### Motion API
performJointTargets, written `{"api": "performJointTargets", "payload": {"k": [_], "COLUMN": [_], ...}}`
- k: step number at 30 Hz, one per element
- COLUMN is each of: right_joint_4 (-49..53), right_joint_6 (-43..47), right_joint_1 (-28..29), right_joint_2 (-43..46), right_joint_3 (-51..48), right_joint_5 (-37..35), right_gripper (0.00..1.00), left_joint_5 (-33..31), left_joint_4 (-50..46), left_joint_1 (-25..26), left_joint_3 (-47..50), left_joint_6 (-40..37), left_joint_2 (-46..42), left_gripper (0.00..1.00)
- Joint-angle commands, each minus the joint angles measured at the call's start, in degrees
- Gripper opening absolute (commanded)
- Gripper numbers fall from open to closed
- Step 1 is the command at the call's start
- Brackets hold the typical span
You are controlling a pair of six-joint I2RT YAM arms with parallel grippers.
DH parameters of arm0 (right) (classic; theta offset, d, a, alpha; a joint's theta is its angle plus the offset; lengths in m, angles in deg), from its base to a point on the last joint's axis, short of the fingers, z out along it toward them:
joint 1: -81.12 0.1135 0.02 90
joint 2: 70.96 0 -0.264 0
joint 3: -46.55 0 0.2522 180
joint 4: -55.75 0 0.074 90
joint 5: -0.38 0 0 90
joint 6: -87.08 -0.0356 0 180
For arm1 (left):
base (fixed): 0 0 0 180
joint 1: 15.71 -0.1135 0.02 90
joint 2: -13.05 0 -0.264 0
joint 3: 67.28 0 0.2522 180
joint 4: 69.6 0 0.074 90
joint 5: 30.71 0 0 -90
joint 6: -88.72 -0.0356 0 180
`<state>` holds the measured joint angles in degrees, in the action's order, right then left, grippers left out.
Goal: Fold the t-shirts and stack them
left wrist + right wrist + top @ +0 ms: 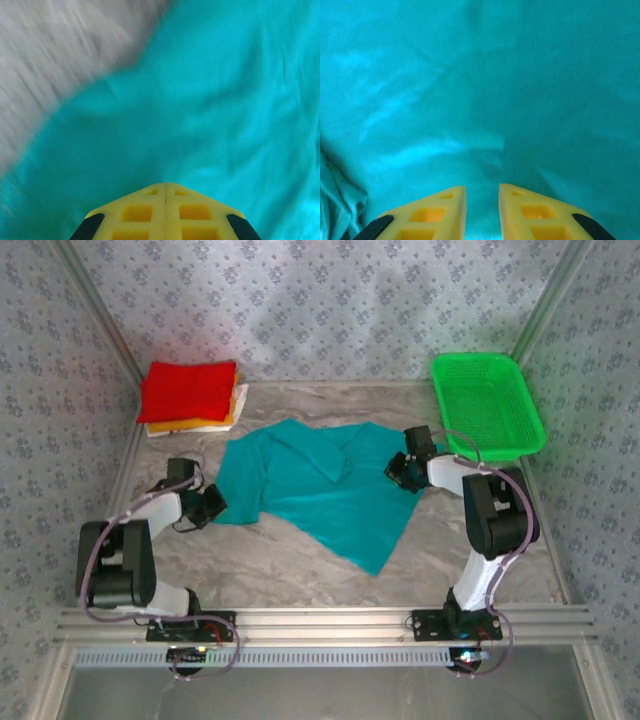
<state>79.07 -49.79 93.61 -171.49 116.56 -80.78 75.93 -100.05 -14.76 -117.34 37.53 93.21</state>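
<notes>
Top external view: the teal t-shirt lies spread at the centre of the desk, its long axis running left to right. The left gripper, fingers pressed together, sits at its left edge. The right gripper, fingers narrowly parted, sits at its right edge. Folded t-shirts are stacked in the far left corner, nearer the left gripper.
</notes>
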Motion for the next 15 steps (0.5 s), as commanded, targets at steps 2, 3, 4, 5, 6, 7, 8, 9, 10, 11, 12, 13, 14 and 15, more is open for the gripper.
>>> {"api": "performJointTargets", "payload": {"k": [2,3,4,5,6,7,8,9,10,11,12,13,14,15], "right_joint_4": [5.17,6.07,6.25,6.20,6.38,6.00,4.89,3.58,2.40,1.34,0.74,1.11,2.01,2.81], "right_joint_6": [4.54,5.61,6.94,8.08,8.91,9.73,10.27,10.31,10.33,10.36,10.32,10.34,10.08,9.43], "right_joint_1": [1.84,2.43,3.02,3.35,3.86,4.41,4.76,5.10,5.39,5.63,5.98,6.55,7.16,8.17], "right_joint_2": [9.89,12.57,15.12,17.24,19.51,21.48,22.89,24.23,25.02,25.19,24.86,24.19,23.12,21.59], "right_joint_3": [-3.32,-4.22,-5.26,-6.02,-6.77,-7.55,-8.29,-8.98,-9.36,-9.38,-9.01,-8.14,-7.05,-6.00], "right_joint_5": [-2.18,-3.78,-4.88,-5.79,-7.64,-9.38,-10.51,-11.46,-12.04,-11.78,-11.26,-11.13,-10.69,-9.46], "right_gripper": [0.31,0.32,0.33,0.35,0.36,0.39,0.41,0.43,0.43,0.44,0.43,0.43,0.43,0.42], "left_joint_5": [-5.18,-6.56,-7.41,-7.89,-8.36,-8.25,-8.21,-8.36,-8.38,-8.64,-9.12,-9.69,-10.18,-10.69], "left_joint_4": [-9.25,-11.26,-13.60,-16.33,-19.40,-21.59,-23.62,-25.36,-26.13,-26.36,-26.15,-25.89,-25.64,-25.32], "left_joint_1": [4.78,6.30,7.42,7.85,8.06,8.30,8.28,8.41,8.41,8.37,8.40,8.45,8.46,8.52], "left_joint_3": [7.11,9.13,11.11,12.47,13.71,14.92,15.60,15.98,15.92,15.38,14.16,12.06,9.66,6.72], "left_joint_6": [5.41,7.60,9.55,11.15,12.83,14.01,14.64,15.18,15.00,14.57,13.59,12.18,10.72,9.03], "left_joint_2": [-11.57,-15.67,-20.33,-24.33,-28.80,-33.15,-36.45,-39.30,-41.28,-42.18,-42.16,-41.26,-39.76,-37.59], "left_gripper": [0.00,0.00,0.00,0.00,0.00,0.00,0.00,0.00,0.00,0.00,0.00,0.00,0.00,0.00]}}
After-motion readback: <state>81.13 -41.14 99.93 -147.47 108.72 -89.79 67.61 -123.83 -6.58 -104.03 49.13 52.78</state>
